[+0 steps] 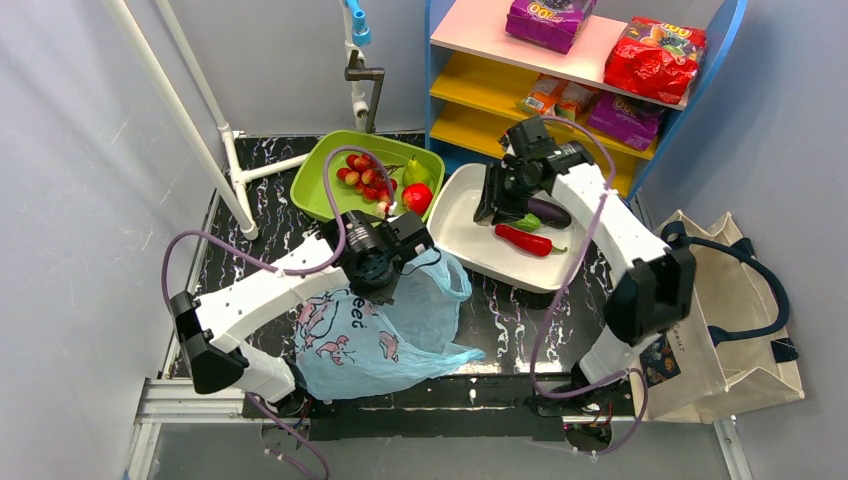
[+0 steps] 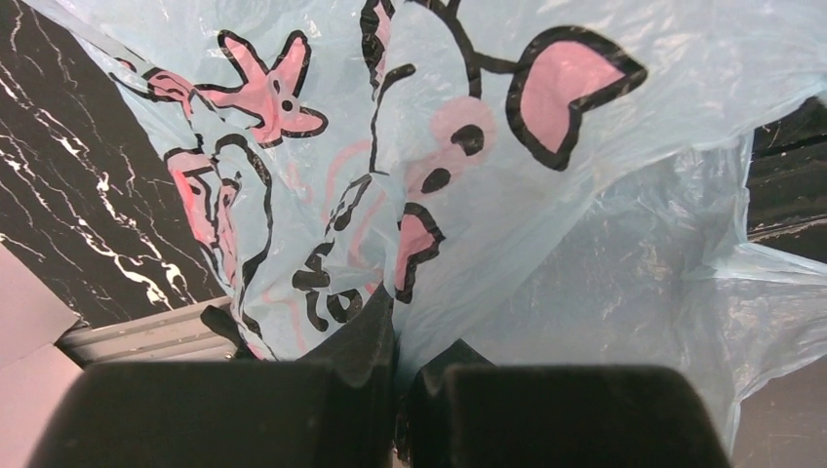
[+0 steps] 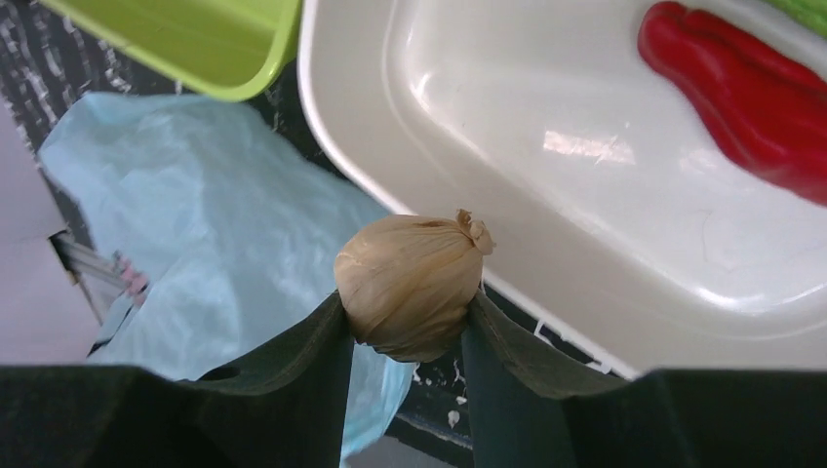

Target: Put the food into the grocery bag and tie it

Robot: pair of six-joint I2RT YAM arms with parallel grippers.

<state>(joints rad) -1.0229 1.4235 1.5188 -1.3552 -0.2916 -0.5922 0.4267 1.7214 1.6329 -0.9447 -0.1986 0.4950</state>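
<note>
The light-blue grocery bag with pink cartoon prints hangs from my left gripper over the black marbled table in front of the left arm. My left gripper is shut on a fold of its plastic, the fingertips pinching the film. My right gripper hangs over the near-left rim of the white tray and is shut on a beige garlic bulb. A long red pepper lies in that tray. The round red fruit and the red berries sit in the green tray.
The green tray also holds a green pear. The white tray holds a purple eggplant. A beige tote stands at the right. A shelf with snack packs is behind, and a white pipe frame at the left.
</note>
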